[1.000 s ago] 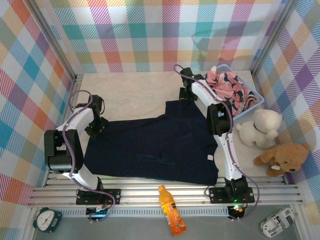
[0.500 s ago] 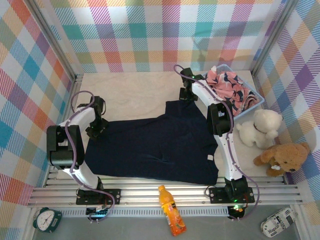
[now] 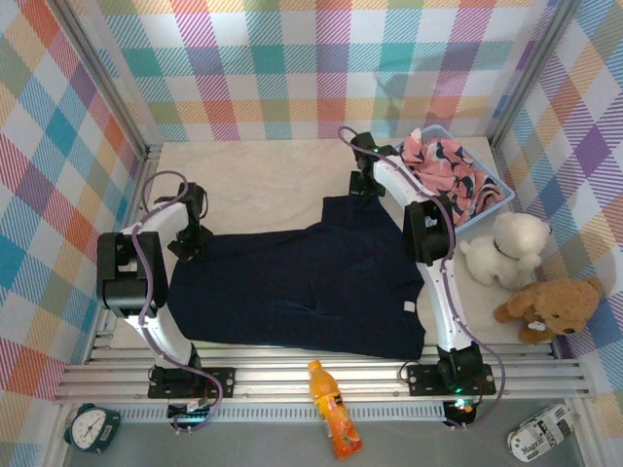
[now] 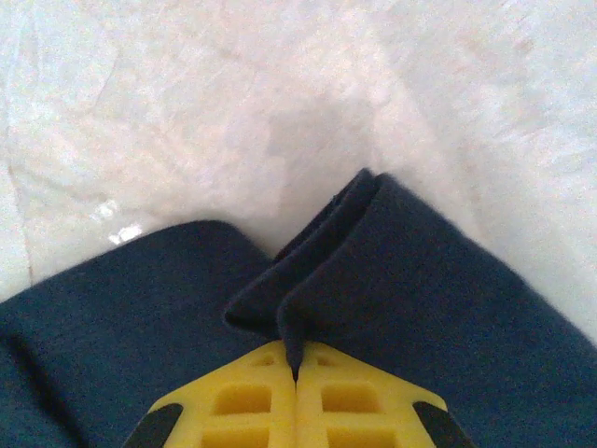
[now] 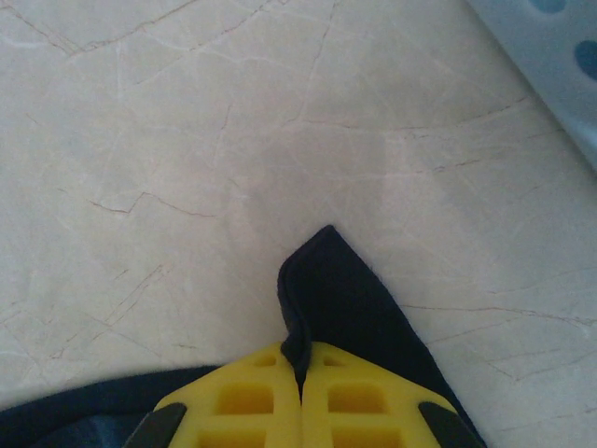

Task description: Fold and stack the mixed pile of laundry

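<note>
The navy T-shirt lies spread flat across the middle of the worktop [image 3: 253, 185], reaching from the left arm to the right arm.

Left tool [image 3: 187, 243]: positioned at the far-left corner of the T-shirt. In the left wrist view the tool [image 4: 297, 373] has its yellow fingers [image 4: 242, 401] pressed together, with a raised fold of navy cloth [image 4: 373, 252] pinched between them. Pale worktop [image 4: 233, 93] lies beyond the fold.

Right tool [image 3: 362, 185]: positioned at the far-right corner of the T-shirt, near the basket. In the right wrist view the tool [image 5: 300, 373] is closed on a pointed corner of the navy cloth [image 5: 336, 289], which stands up from the veined worktop [image 5: 187, 140]. A light blue basket wall [image 5: 550, 56] shows at the far right.

The pink printed garment [image 3: 443, 170] lies bundled inside the light blue basket [image 3: 501, 195] at the far-right corner of the worktop, apart from the T-shirt.

Other items:
- White teddy bear [image 3: 511, 248] and brown teddy bear [image 3: 550, 306], right of the right arm.
- Orange drink bottle [image 3: 331, 409], lying in front of the arm bases.
- Alarm clock [image 3: 90, 426], near-left corner.
- Small white object [image 3: 540, 430], near-right corner; possibly a toy car, too small to confirm.
</note>
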You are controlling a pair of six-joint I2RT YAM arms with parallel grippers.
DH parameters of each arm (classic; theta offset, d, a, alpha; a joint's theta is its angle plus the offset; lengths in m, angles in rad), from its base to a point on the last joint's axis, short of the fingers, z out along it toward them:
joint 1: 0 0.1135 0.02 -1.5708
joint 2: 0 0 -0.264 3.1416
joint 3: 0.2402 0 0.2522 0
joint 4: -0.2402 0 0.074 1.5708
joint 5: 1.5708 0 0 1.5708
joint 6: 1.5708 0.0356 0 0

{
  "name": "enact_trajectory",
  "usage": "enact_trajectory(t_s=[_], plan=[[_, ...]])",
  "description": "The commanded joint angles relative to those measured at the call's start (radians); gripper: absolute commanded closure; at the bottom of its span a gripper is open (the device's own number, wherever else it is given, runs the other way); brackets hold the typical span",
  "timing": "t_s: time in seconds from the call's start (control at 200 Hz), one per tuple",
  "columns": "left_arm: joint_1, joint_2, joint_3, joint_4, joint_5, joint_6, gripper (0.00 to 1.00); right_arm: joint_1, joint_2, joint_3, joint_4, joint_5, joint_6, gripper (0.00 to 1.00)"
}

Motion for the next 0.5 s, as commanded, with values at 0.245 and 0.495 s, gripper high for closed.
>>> enact_trajectory(t_s=[0.245, 0.495], plan=[[0.026, 0.116, 0.288, -0.061, -0.005, 0.06, 1.0, -0.04, 0.044, 0.22, -0.061, -0.06, -0.011, 1.0], [0.038, 0.159, 0.448, -0.075, 0.069, 0.129, 1.0, -0.071, -0.045, 0.186, -0.029, -0.16, 0.01, 1.0]])
